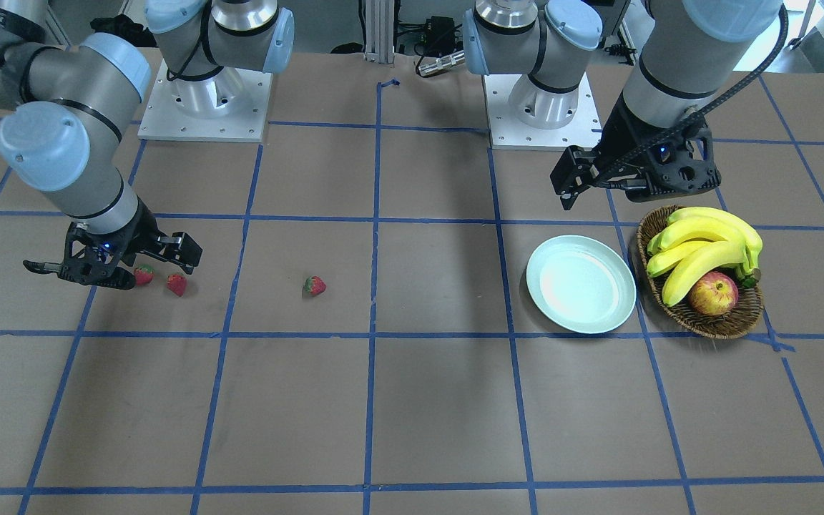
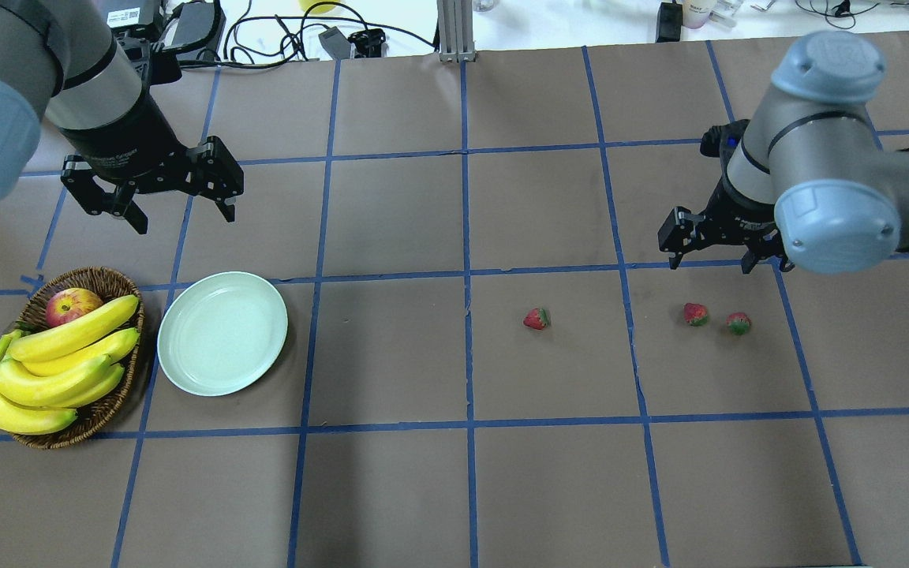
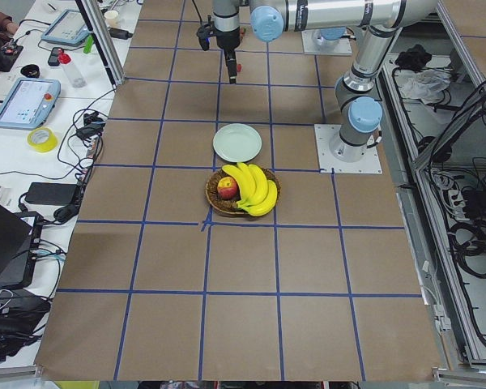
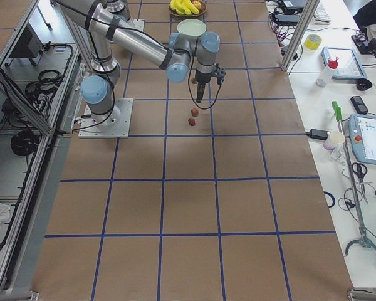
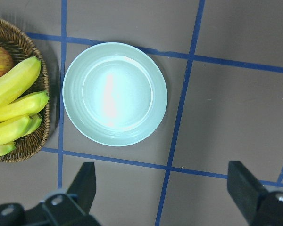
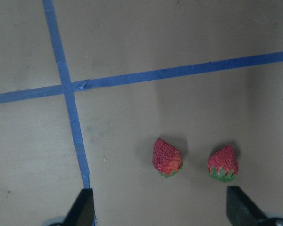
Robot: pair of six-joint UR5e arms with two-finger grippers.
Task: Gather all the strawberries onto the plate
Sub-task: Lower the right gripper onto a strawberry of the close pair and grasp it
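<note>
Three strawberries [image 2: 536, 319] lie on the table's [image 2: 454, 489] right side, none yet on the plate [image 2: 222, 333] at far left. The right gripper [image 2: 708, 256] hovers, jaws spread wide, by the rightmost two. The left gripper [image 2: 185, 217], also spread, hangs near the plate. Those two berries sit close together, so a descending finger may knock one away.

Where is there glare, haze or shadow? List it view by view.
Left wrist view: a bright glare streak across the plate. Right wrist view: slightly hazy, soft shadows beside the strawberries. Front-facing view: a broad dim shadow band on the table.
</note>
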